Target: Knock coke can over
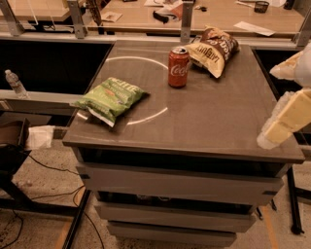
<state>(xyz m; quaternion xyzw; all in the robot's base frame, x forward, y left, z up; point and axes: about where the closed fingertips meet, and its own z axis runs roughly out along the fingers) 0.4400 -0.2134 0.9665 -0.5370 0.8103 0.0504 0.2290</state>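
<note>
The coke can [178, 67] is red with white script and a silver top. It stands upright on the grey table top [209, 116], toward the far middle. My gripper [287, 92] hangs at the right edge of the view, over the table's right front corner, well to the right of the can and nearer than it. Its two cream fingers [286, 120] stand apart with nothing between them.
A green chip bag [110, 98] lies near the table's left front edge. A brown-and-cream chip bag [212, 50] lies just right of and behind the can. A wooden desk [218, 12] runs behind the table. A water bottle [15, 83] stands at the far left.
</note>
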